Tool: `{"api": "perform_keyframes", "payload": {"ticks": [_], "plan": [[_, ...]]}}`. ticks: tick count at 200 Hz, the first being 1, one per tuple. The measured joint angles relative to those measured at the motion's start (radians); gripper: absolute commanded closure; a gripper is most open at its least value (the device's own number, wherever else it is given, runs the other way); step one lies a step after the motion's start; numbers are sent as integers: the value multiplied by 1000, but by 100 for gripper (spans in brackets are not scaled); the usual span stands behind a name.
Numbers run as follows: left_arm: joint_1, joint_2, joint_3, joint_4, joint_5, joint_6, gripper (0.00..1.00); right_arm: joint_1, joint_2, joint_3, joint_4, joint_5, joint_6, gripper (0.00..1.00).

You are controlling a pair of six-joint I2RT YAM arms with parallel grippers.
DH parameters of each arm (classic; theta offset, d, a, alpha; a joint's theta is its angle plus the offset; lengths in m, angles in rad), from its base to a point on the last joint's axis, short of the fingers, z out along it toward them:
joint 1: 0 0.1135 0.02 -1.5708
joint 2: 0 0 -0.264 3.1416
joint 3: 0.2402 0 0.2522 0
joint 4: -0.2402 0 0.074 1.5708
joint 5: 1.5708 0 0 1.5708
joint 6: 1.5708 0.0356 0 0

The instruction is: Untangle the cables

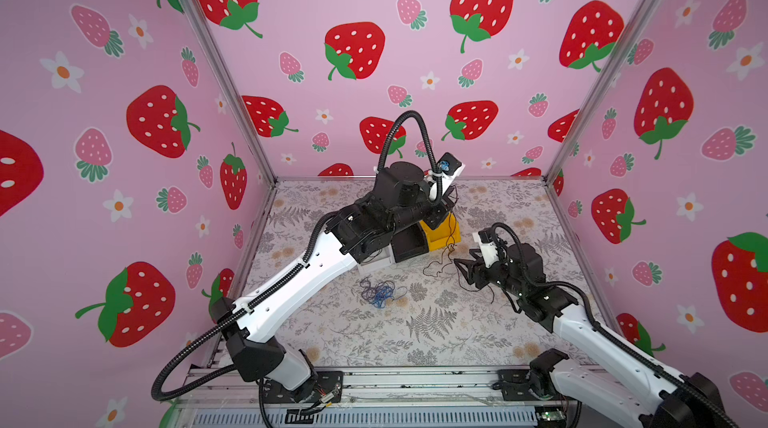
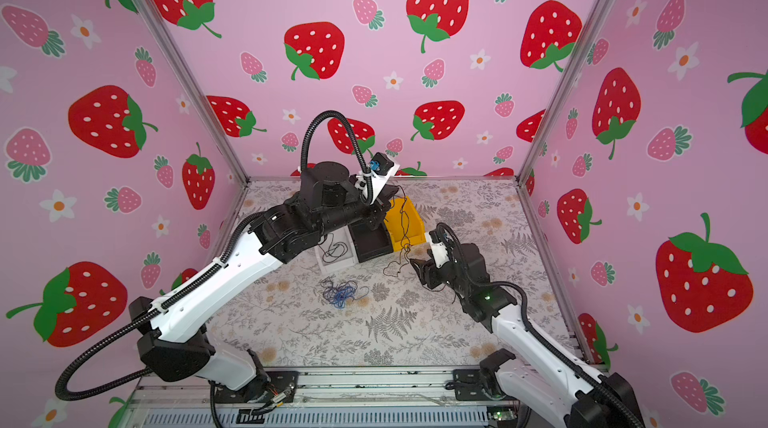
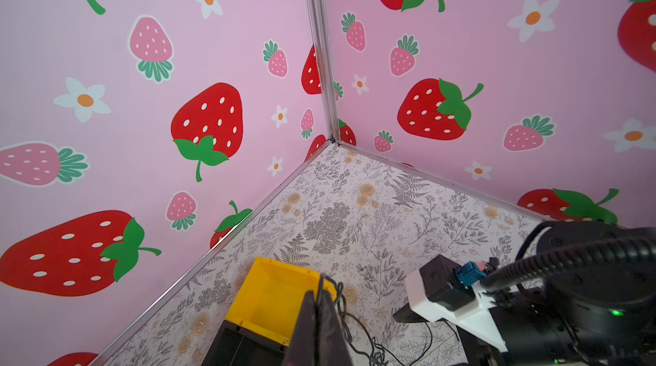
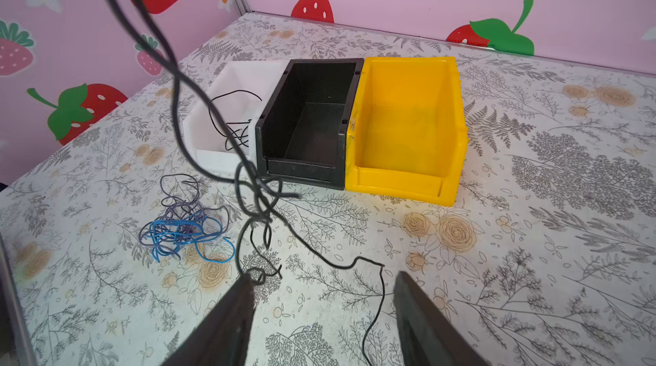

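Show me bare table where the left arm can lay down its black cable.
Bare table lies between the blue and purple tangle and the front rail, and between the yellow bin and the right wall. Crowded: the strip before the black and yellow bins, where the black cable trails down to the right gripper's open jaws.

White arms (image 1: 299,282) carry black joints (image 1: 257,357), ribbed hoses (image 1: 411,114).
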Motion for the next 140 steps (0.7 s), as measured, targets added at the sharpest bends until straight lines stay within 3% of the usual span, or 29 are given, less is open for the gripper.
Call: {"api": "perform_keyframes", "payload": {"ticks": [26,67,111,140], "plan": [[-10,0,17,1,-11,1,100,0,-12,-11,-8,33,7,35],[-24,1,34,1,-19,4,100,0,-29,-53,29,-50,14,38],[-41,10,55,2,-21,5,100,5,56,-51,111,-90,31,36],[-54,10,55,2,-29,6,100,5,115,-47,152,-67,44,42]]}}
